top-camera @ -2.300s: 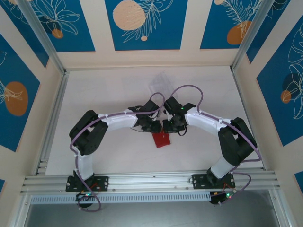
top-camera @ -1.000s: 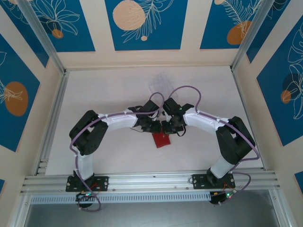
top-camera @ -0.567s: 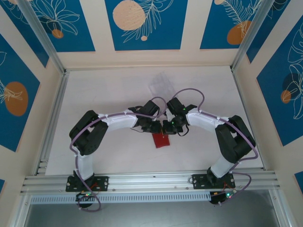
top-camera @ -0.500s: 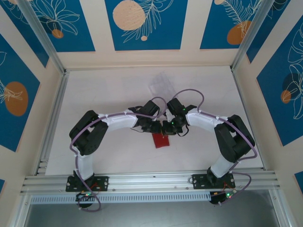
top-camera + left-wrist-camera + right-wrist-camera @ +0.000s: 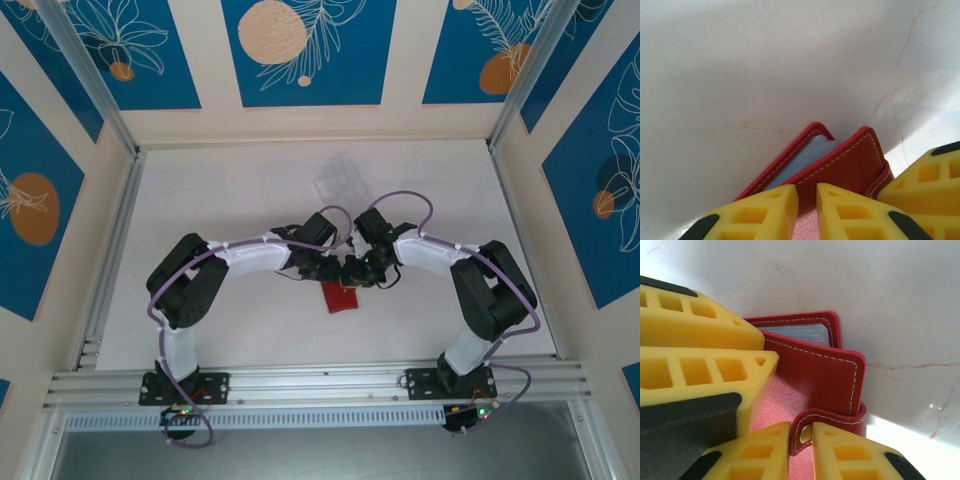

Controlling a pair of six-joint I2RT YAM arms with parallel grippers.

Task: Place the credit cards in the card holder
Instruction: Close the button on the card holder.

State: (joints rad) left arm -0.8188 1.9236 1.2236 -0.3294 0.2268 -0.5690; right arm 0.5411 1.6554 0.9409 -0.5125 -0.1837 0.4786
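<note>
The red card holder (image 5: 341,297) lies on the white table in front of both grippers, its cover lifted a little. Grey pockets (image 5: 807,154) show inside it. My left gripper (image 5: 807,192) is shut on the edge of the red cover (image 5: 850,160). In the right wrist view its yellow fingers (image 5: 700,325) straddle that cover. My right gripper (image 5: 801,432) is at the snap tab (image 5: 832,420) with narrowly parted fingers, and the metal snap shows between them. Seen from above, the left gripper (image 5: 333,277) and the right gripper (image 5: 352,280) meet over the holder. The credit cards are hidden.
A clear plastic tray (image 5: 345,178) sits on the table behind the grippers. Aluminium rails run along the left edge (image 5: 110,250) and the near edge (image 5: 320,380). Patterned blue walls enclose the back and sides.
The right gripper has shifted slightly left toward the left gripper, over the holder. Its jaws have eased together a little at the tab. The left arm holds still.
</note>
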